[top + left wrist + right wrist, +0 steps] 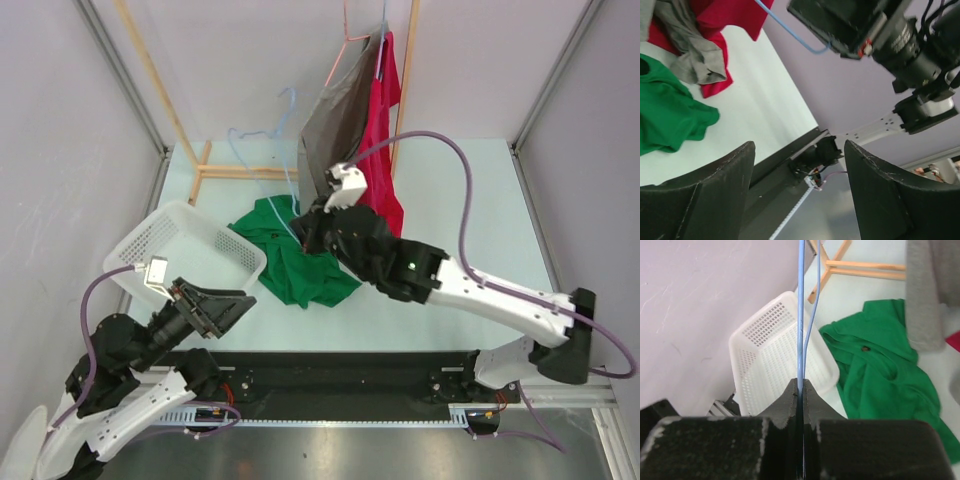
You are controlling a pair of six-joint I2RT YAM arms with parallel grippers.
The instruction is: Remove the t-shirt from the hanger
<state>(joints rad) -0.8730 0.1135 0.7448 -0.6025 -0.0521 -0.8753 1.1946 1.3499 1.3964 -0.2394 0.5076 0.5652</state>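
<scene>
The green t-shirt (300, 268) lies crumpled on the table, just right of the basket; it also shows in the left wrist view (665, 115) and the right wrist view (890, 375). A light blue wire hanger (290, 190) stands above it, and its visible wire carries no cloth. My right gripper (305, 233) is shut on the hanger's wire (801, 315), which runs up from between the closed jaws (801, 390). My left gripper (235, 305) hovers high by the basket's near corner, open and empty (799, 150), its black fingers (715, 190) wide apart.
A white perforated basket (170, 235) sits at the left, also seen from the right wrist (770, 355). A grey shirt (345, 110) and a red shirt (385, 130) hang from the wooden rack (220, 170) at the back. Walls close in both sides.
</scene>
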